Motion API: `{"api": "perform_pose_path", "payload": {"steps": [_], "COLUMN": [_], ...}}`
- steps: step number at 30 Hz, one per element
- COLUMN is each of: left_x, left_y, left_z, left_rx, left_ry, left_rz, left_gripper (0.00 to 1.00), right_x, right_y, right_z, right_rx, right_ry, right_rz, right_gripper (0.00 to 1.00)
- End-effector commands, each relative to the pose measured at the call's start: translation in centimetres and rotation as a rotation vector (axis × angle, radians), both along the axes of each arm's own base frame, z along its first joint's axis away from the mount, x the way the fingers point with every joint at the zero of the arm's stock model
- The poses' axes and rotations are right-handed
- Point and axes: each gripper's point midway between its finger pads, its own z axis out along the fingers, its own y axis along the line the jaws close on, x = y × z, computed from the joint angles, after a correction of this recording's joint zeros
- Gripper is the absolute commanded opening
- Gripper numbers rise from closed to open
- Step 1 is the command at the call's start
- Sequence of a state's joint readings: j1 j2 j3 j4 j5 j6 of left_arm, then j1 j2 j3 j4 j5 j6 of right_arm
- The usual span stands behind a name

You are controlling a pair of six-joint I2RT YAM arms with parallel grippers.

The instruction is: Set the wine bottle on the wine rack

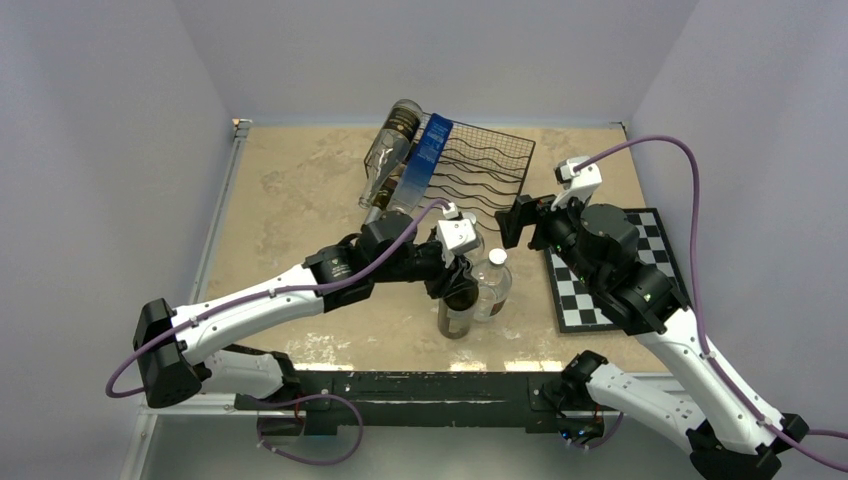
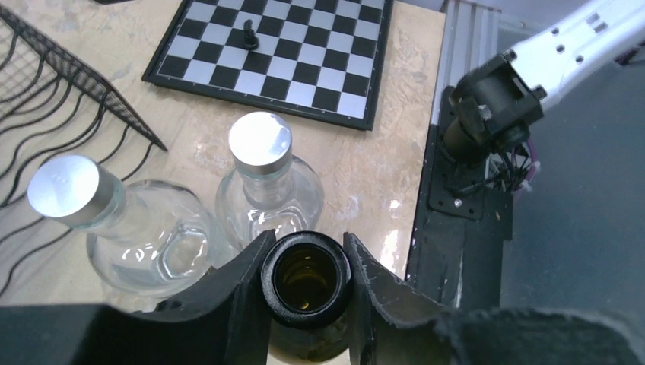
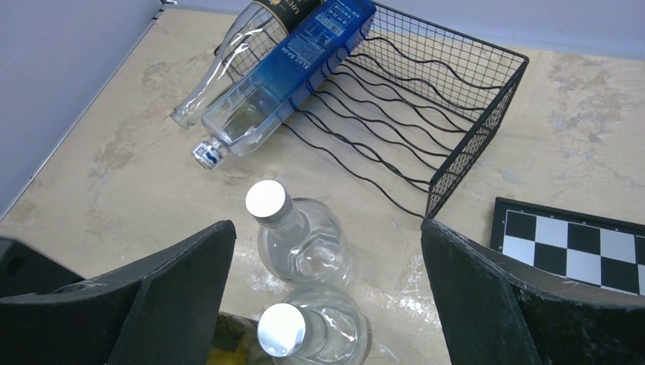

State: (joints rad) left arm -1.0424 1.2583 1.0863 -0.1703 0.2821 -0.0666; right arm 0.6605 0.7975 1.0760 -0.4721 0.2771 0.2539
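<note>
1. Dark green glass wine bottle (image 2: pixel 306 287): uncapped and upright, near the front-centre of the beige stone-patterned table (image 1: pixel 300 200). It is well apart from the rack and not on it.
2. Left gripper (image 2: pixel 306 247): its black fingers clamp the wine bottle's neck just below the open mouth (both sides touch, per the left wrist view).
3. Right gripper (image 3: pixel 325 243): fingers spread wide with nothing held, hanging above the standing bottles.
4. Black wire-mesh wine rack (image 3: pixel 456 91) with wavy cradle wires, at the rear centre of the table.
5. Clear glass bottle with a dark label (image 3: pixel 228 57): lying at the rack's left end, neck reaching past the rack's edge.
6. Clear flat-sided bottle with a blue label (image 3: pixel 297 68): lying alongside item 5, same orientation.
7. Silver-capped round clear bottle (image 2: pixel 261 144): upright, just beside the wine bottle.
8. Second silver-capped round clear bottle (image 2: pixel 74 190): upright, nearer the rack.
9. Black-and-white chessboard (image 2: pixel 304 61) on the right side of the table, with one dark chess piece (image 2: pixel 248 34) standing on it.
</note>
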Motion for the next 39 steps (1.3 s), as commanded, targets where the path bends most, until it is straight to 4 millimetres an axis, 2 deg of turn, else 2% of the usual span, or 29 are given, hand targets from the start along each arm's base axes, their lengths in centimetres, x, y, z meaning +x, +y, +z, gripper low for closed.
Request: {"api": "perform_pose_path", "payload": {"steps": [1,2,3,8,13,16,22,26,33,39], "left_x": [0.6,0.9,1.4,2.9,3.1,3.5,4.1,4.3,3.7,3.3], "left_y": [-0.1,0.2,0.5,3.2,6.4,8.9,12.5,13.9,15.2,15.3], "left_z": [1.8,2.1,2.7,5.9,10.3,13.2,17.5,20.4,23.9,25.7], "left_rx": [-0.062,-0.062,-0.064,-0.054,-0.063,-0.099,-0.122,-0.137,-0.174,-0.204], "left_ry": [-0.040,-0.048,-0.057,-0.117,-0.165,-0.191,-0.196,-0.192,-0.177,-0.189], "left_rz": [0.049,0.073,0.109,0.242,0.330,0.426,0.578,0.638,0.660,0.637], "left_gripper": [0.23,0.07,0.00,0.00,0.00,0.00,0.00,0.00,0.00,0.00], "right_x": [0.3,0.2,0.3,0.1,-0.9,-1.5,-4.5,-5.7,-7.8,-7.7], "right_y": [0.1,0.3,0.3,1.1,3.0,3.8,7.1,9.0,12.2,15.6], "right_z": [1.5,1.5,1.6,3.1,5.6,7.3,10.1,11.0,11.8,11.2], "right_rx": [0.033,0.031,0.029,0.015,0.014,0.004,0.057,0.109,0.132,0.054], "right_ry": [-0.055,-0.060,-0.065,-0.122,-0.214,-0.283,-0.399,-0.454,-0.514,-0.538], "right_rz": [0.002,0.014,0.016,0.074,0.218,0.286,0.539,0.663,0.871,0.927], "right_gripper": [0.97,0.98,0.98,0.99,0.99,0.98,0.99,0.99,0.99,0.99]}}
